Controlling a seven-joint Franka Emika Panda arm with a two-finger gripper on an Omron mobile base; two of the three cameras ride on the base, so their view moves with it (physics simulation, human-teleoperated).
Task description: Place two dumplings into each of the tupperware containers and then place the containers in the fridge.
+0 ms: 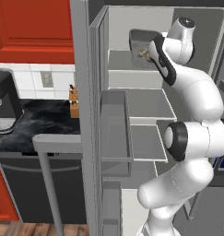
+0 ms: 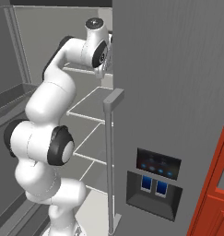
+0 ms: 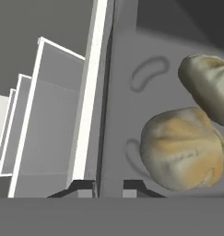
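Placing container [image 1: 143, 48] on upper fridge [image 1: 88, 115] shelf, just left of hand: we judge this the storing step. Gripper [image 3: 109, 186] fingers pinch container rim. 2 dumplings [image 3: 182, 154] lie inside tray, touching. Next we need jaws to spread, then straight pull-back clear of rim and shelf edge.

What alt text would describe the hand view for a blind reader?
Two dumplings lie in a grey container, seen from close above. The shut pincer grips the container's rim, and white fridge shelves step away on the left.
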